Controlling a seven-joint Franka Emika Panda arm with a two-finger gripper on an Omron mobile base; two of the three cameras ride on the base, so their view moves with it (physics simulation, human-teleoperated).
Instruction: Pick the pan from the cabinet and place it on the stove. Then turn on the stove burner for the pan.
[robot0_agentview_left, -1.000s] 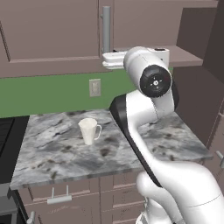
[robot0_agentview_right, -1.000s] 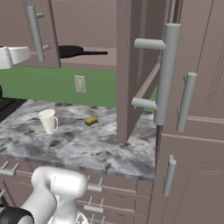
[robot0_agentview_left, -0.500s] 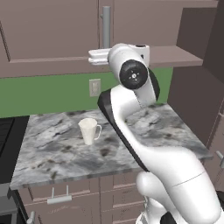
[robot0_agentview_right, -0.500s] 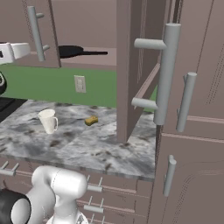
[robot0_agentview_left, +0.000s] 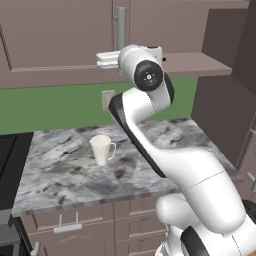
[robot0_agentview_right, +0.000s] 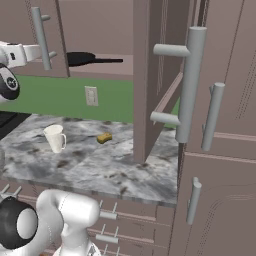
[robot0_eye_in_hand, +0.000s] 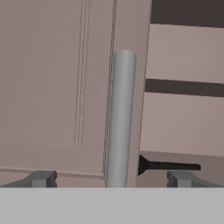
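In this mauve kitchen I am lining my empty, wide-open end effector (robot0_eye_in_hand: 109, 178) on the cabinet (robot0_eye_in_hand: 57, 87) door's silver handle (robot0_eye_in_hand: 119, 118). I am keeping the bar centred between the fingertips so the door swings clear of the pan (robot0_agentview_right: 82, 58)

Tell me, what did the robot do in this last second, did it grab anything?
No grab. The arm swung its hand leftward along the cabinet, so the gripper, jaws open and empty, now faces the closed left door's bar handle. The pan stayed on the shelf behind that door, its handle poking out. The white mug and the yellow sponge did not move.
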